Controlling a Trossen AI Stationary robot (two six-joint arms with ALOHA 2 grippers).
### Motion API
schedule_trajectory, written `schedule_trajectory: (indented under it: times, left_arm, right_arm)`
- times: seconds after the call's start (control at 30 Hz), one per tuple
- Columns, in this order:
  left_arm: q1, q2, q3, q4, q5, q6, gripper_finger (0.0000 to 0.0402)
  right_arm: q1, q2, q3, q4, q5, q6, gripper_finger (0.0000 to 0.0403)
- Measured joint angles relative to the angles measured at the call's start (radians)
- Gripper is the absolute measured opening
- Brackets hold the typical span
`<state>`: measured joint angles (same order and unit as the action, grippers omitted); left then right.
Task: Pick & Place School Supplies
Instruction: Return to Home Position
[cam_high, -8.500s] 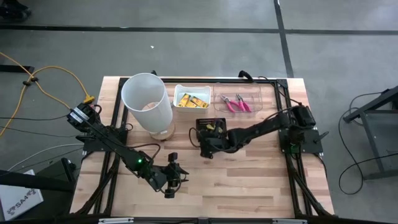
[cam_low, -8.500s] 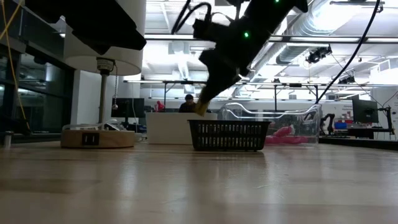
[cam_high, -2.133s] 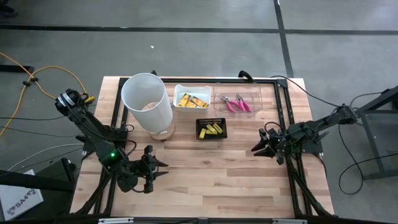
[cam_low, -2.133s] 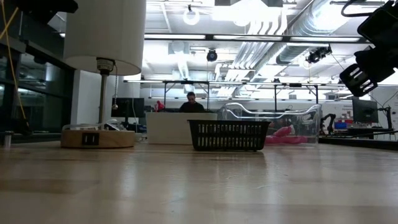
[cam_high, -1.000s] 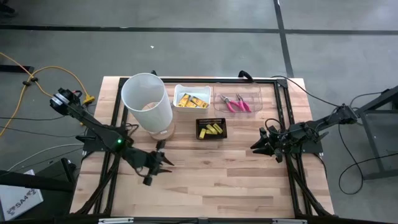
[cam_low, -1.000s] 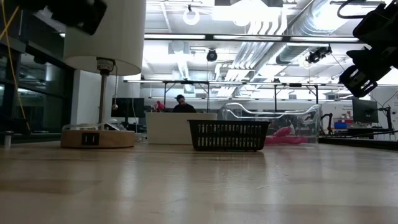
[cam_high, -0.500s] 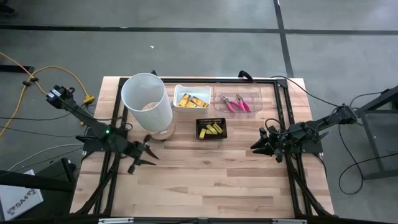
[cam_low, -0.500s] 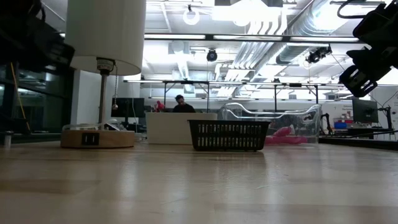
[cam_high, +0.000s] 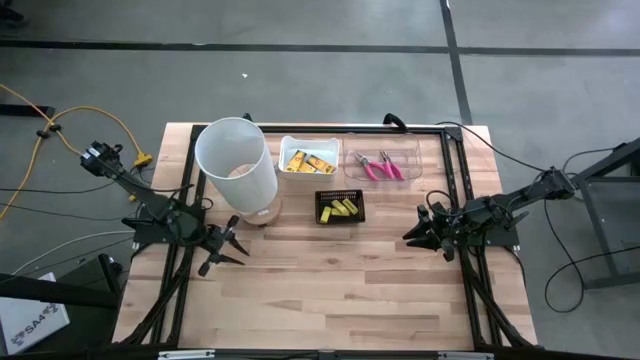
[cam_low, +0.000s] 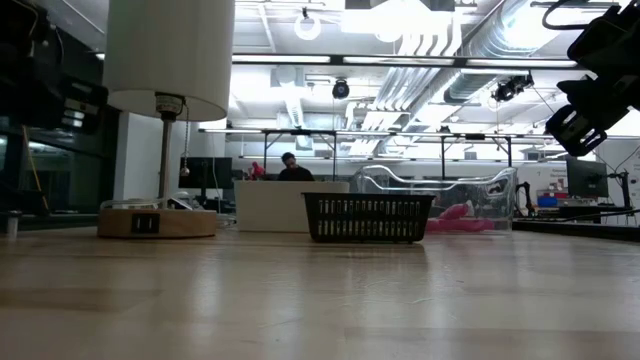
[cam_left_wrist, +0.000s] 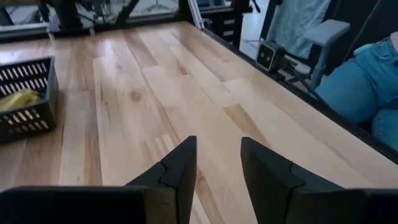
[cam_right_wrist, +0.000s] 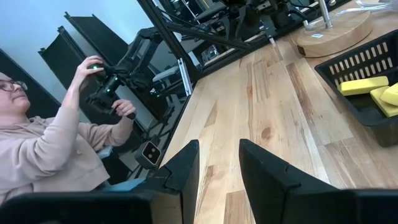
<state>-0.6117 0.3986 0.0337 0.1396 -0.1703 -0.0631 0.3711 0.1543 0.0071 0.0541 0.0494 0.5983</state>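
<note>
A small black tray (cam_high: 321, 207) sits on the table (cam_high: 340, 290) a little behind its middle and holds several yellow erasers (cam_high: 343, 209), loose and overlapping. Behind it, along the far edge, a white tray (cam_high: 310, 141) holds flat yellow packets (cam_high: 307, 161) with dark print. Just beside that, toward the far right corner, a clear tray (cam_high: 408, 158) holds two pink-handled pliers (cam_high: 377, 167). A tall white cylinder (cam_high: 245, 180) on a round wooden base (cam_high: 265, 213) stands toward the far left corner, just beside the white tray. The left gripper (cam_left_wrist: 217, 144) hovers near the table's left edge, in front of the cylinder's base, its jaws spread and empty. The black tray and its erasers are well apart from it across bare wood. The right gripper (cam_right_wrist: 217, 144) hangs near the right edge, about level with the black tray, its jaws likewise parted and empty, and the erasers are well apart from it too. Black frame rails (cam_high: 452, 190) run along both sides of the table. Beyond the table's front edge a person (cam_right_wrist: 43, 149) in a light sweatshirt grips the handle of another dark arm rig (cam_right_wrist: 115, 87). A yellow cable (cam_high: 60, 125) trails on the floor off the left side.
</note>
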Motion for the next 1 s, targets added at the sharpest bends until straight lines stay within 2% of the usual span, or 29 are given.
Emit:
schedule_trajectory:
  times: [0.4,0.67,1.0]
  left_arm:
    - [0.000,-0.059,-0.022,-0.062,0.004,0.014,0.0119]
    - [-0.001,-0.088,-0.025,-0.126,0.115,0.128,0.0119]
    - [0.000,-0.088,-0.025,-0.128,0.116,0.076,0.0119]
  right_arm:
    - [0.000,0.000,0.000,0.000,0.000,0.000,0.0105]
    - [0.000,0.000,0.000,0.000,0.000,0.000,0.0105]
    - [0.000,0.000,0.000,0.000,0.000,0.000,0.0105]
